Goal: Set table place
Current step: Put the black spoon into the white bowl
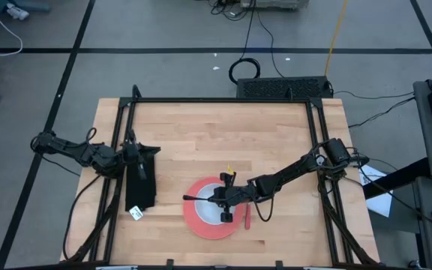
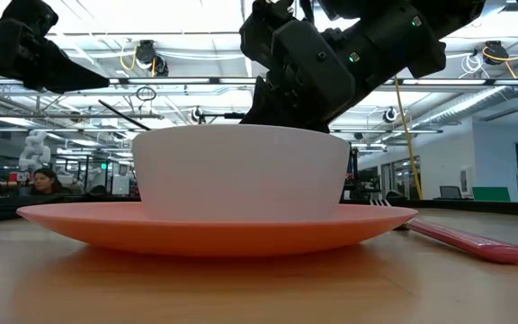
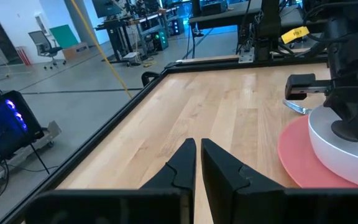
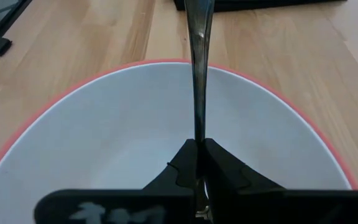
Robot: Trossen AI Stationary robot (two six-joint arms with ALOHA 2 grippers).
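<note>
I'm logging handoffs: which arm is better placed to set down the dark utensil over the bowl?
Right: its end effector is shut on the utensil above the bowl; the left end effector waits apart.

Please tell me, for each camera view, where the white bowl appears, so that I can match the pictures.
High view: white bowl at lower centre, partly under the right gripper.
Low view: bowl fills the centre.
Left wrist view: bowl at the right edge.
Right wrist view: bowl fills most of the picture.
Shared landmark: the red plate under the bowl.
</note>
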